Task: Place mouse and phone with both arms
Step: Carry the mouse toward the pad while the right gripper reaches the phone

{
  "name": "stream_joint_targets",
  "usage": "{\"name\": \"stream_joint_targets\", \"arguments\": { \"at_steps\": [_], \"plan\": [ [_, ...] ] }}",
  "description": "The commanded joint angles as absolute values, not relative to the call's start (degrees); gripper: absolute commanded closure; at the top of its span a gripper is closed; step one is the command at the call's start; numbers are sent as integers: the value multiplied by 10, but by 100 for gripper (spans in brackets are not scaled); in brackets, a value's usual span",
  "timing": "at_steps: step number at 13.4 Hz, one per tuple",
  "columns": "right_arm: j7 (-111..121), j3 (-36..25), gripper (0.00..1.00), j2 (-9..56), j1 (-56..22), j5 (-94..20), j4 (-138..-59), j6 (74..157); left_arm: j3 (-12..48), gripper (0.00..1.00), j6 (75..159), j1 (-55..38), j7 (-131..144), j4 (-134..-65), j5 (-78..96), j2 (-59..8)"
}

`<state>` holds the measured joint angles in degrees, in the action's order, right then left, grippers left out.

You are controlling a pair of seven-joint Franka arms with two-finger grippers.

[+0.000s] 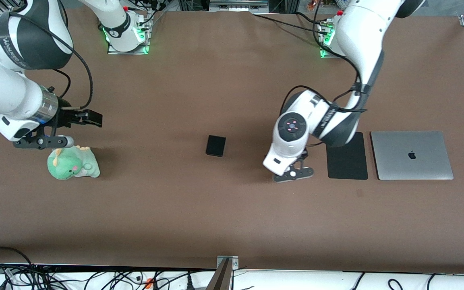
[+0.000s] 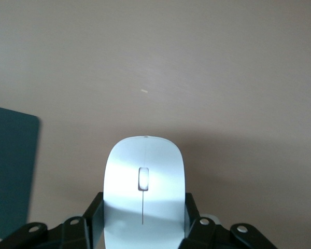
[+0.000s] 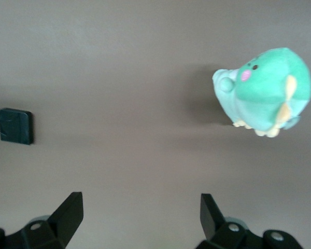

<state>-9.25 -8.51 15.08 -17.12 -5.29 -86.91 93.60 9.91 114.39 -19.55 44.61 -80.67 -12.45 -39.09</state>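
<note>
Gripping the mouse between its two fingers, the left end effector sits low over the bench, just beside the mouse pad on the side toward the right arm. In the front view the mouse is hidden under the wrist, but it hangs clear of the bench. The closed laptop lies just beside the pad, on the side away from the left end effector. The phone lies flat near the middle of the bench, well apart from both arms. At the right arm's end, the right end effector hovers wide open and empty, over the bench beside the green plush toy.

The risk, in my judgement: the mouse is glossy and held only at its sides, so it may slip or turn during a move. The right arm could also knock the toy when it reaches for the phone.

Count: one mouse, one phone, one pad, one laptop, one toy, two arms.
</note>
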Motion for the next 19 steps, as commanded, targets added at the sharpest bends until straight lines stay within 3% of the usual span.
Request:
{"name": "stream_joint_targets", "arguments": {
  "at_steps": [1,7,12,19],
  "plan": [
    [-165,-83,0,174,-204,-71,-868,965,108,62,1148,-158,406,-882,-134,-335],
    [-331,-83,0,228,-289,-105,-867,1073,108,61,1283,-70,313,-1054,-140,-272],
    [-485,-83,0,301,-372,-105,-866,1213,107,61,1292,-27,241,-1078,-142,-276],
    [-532,-84,0,389,-451,-61,-879,1303,107,61,1297,12,190,-1107,-142,-282]
  ]
}}
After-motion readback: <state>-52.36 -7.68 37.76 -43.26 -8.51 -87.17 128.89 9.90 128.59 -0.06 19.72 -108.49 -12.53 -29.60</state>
